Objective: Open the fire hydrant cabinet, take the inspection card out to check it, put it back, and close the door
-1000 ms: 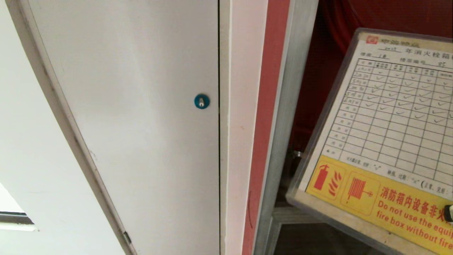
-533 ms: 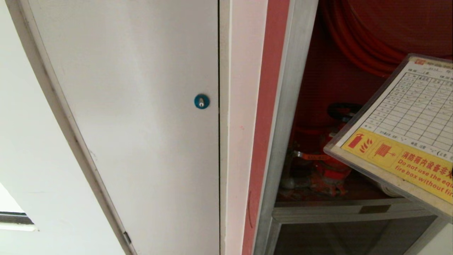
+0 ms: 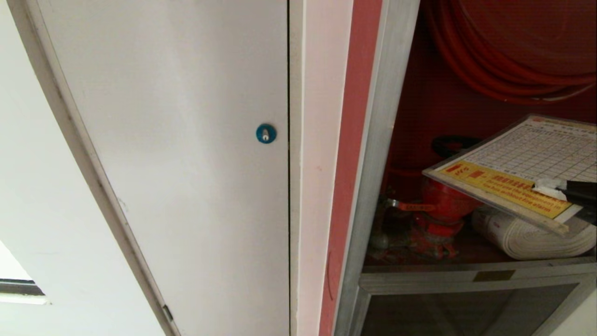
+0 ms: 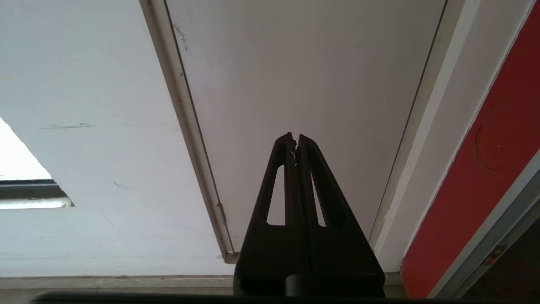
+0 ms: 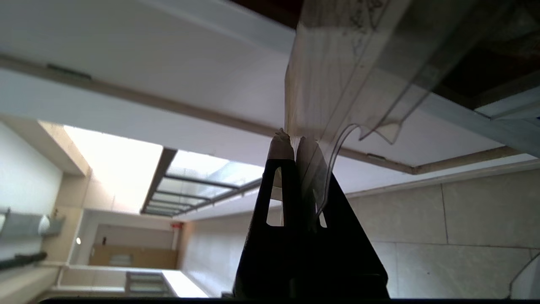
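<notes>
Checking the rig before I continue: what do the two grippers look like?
Both match: the left gripper and right gripper have matte black, tapering fingers with long triangular cut-outs, widening to a black base. The right fingertips look pale and worn. No cables or markings show.

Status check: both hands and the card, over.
Right hand shut on inspection card, held nearly flat inside open cabinet. Left hand shut, parked by white door. Hose roll and valve below card.

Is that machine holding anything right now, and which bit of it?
Yes. The right gripper is shut on the white printed inspection card in its clear sleeve, pinching its edge at the yellow band. The left gripper is shut and holds nothing.
</notes>
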Controlling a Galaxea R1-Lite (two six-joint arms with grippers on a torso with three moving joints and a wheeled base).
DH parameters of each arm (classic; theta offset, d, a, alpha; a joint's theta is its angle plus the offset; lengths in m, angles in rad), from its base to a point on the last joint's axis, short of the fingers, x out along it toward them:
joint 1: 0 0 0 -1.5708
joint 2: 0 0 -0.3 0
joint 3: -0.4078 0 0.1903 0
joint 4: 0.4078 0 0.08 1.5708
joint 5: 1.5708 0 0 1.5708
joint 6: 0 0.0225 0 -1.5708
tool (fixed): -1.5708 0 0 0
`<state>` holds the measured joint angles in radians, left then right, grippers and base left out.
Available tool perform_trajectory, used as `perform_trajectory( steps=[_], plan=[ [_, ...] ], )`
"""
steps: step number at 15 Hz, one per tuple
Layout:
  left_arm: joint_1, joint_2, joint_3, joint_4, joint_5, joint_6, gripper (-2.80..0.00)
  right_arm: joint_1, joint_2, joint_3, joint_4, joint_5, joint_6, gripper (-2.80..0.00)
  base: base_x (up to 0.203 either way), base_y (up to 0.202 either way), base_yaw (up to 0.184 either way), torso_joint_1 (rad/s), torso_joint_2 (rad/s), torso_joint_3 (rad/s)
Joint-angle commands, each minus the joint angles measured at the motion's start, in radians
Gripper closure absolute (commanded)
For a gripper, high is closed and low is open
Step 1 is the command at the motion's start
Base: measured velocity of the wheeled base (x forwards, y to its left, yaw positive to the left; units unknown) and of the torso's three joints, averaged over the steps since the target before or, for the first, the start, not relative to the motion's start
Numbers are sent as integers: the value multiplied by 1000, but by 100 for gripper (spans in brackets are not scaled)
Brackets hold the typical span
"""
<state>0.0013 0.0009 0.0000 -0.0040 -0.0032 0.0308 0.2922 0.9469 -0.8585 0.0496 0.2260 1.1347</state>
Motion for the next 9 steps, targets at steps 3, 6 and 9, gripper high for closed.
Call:
perform_trajectory(
  steps=[3, 6, 9],
  plan=[
    [2, 1, 2, -1, 0, 0, 0, -173, 77, -57, 0, 103, 41, 0, 0, 0, 0, 0, 0, 0],
    [0, 1, 2, -1, 0, 0, 0, -290, 147, -109, 0, 237, 105, 0, 0, 0, 0, 0, 0, 0],
    [0, 1, 2, -1, 0, 0, 0, -306, 213, -143, -8, 247, 161, 0, 0, 0, 0, 0, 0, 0]
  ],
)
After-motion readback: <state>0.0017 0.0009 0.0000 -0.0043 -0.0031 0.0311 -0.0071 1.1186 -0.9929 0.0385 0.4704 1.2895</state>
